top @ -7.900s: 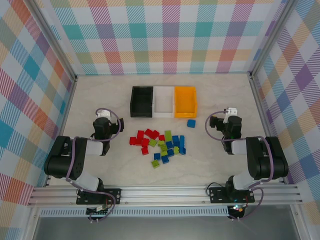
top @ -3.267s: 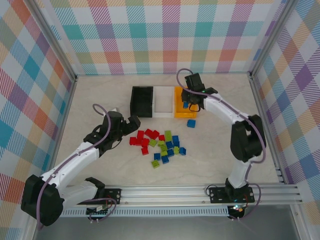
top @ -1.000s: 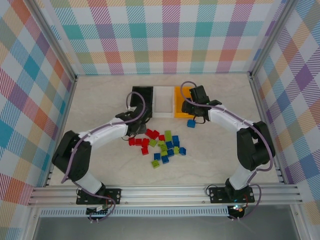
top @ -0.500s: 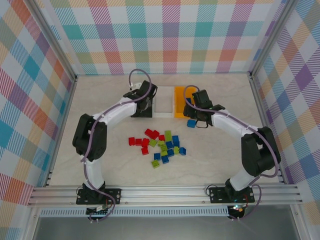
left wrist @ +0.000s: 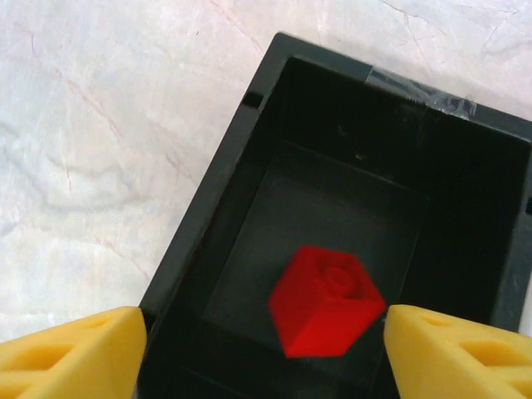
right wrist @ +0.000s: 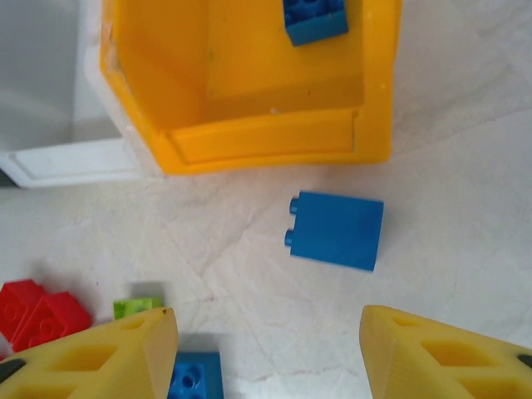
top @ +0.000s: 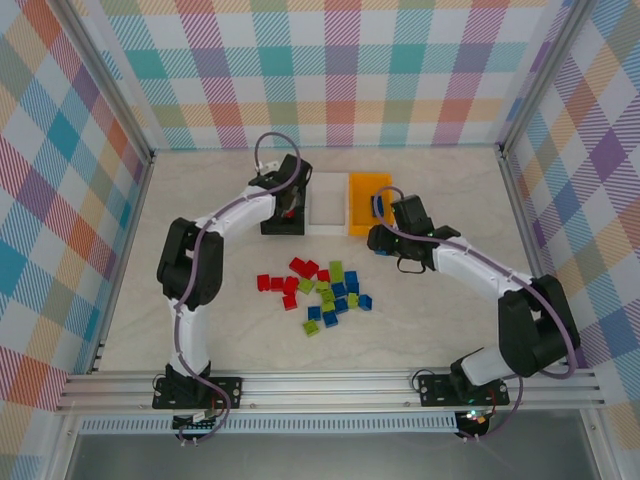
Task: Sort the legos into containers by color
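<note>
- Seemingly a drop-off step: left gripper hangs over the black bin, left of the white bin, jaws wide and empty, red brick inside the bin below
- Right gripper, partly open and empty, hovers over a blue brick lying just beside the orange bin, right of the white bin
- Next, I judge: right gripper lowers, closes on that brick and lifts it into the orange bin

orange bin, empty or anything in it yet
Not empty: one blue lego lies on the floor of the orange bin, inside its walls, in the right wrist view.
</note>
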